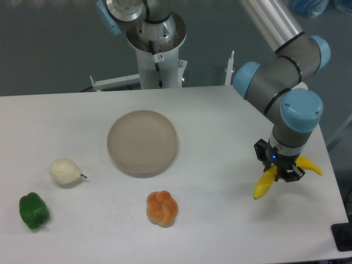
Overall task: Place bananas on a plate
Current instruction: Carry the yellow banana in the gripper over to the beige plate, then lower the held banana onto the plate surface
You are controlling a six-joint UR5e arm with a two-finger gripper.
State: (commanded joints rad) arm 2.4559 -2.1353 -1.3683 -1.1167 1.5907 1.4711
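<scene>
- Camera view, looking down at the white table from the front: the gripper is way over on the right side, pointing straight down, jaws closed around the middle of the banana.
- The banana sticks out both sides of the fingers, one end toward the lower left and the other tip poking out to the right. It's held up clear of the table, not resting on it.
- The plate sits around the middle of the table, well apart from the gripper, with nothing on it.
- Other stuff lying around: an orange lobed fruit just in front of the plate, a pale pear off to the left, and a green pepper near the front-left corner.
</scene>
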